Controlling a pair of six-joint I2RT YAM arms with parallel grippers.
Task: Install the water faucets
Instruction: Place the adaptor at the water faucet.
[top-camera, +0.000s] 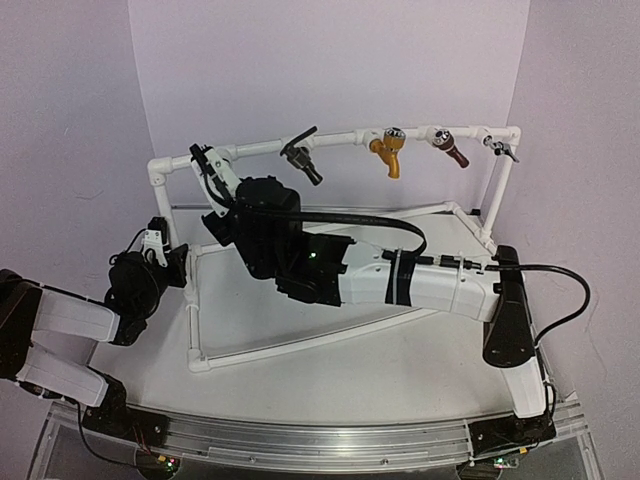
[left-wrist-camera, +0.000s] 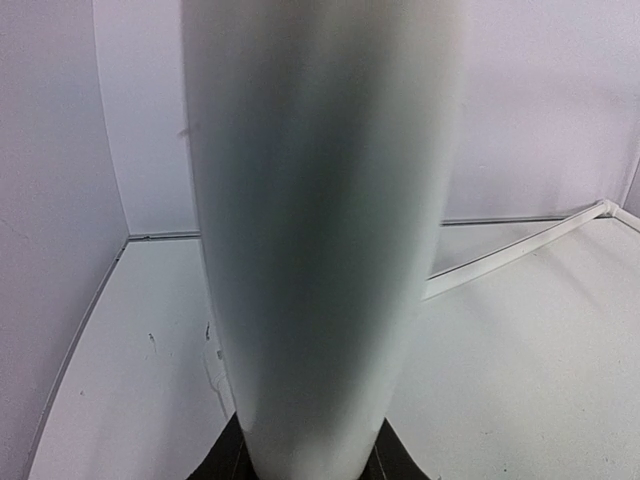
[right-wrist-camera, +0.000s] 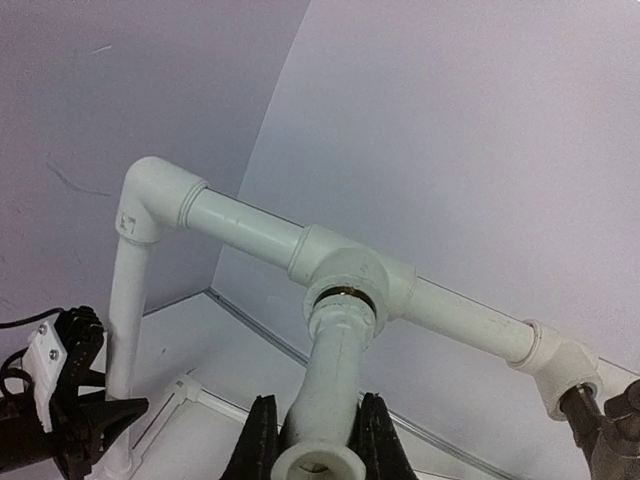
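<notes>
White faucet (right-wrist-camera: 328, 390) is sitting between the jaws of my right gripper (right-wrist-camera: 318, 445), which are pinching shut on its smooth barrel just above the open round end. Its far end is seating in the brass-ringed tee fitting (right-wrist-camera: 350, 268) under the top rail (right-wrist-camera: 245, 225). I am judging it light, rigid, slick plastic, so I am gripping the barrel squarely, wary of cross-threading. Further along, the black faucet (top-camera: 302, 158) is hanging from the rail. My left gripper (top-camera: 153, 243) is clasping the upright post (left-wrist-camera: 320, 240) narrowly, apparently bracing the frame.
</notes>
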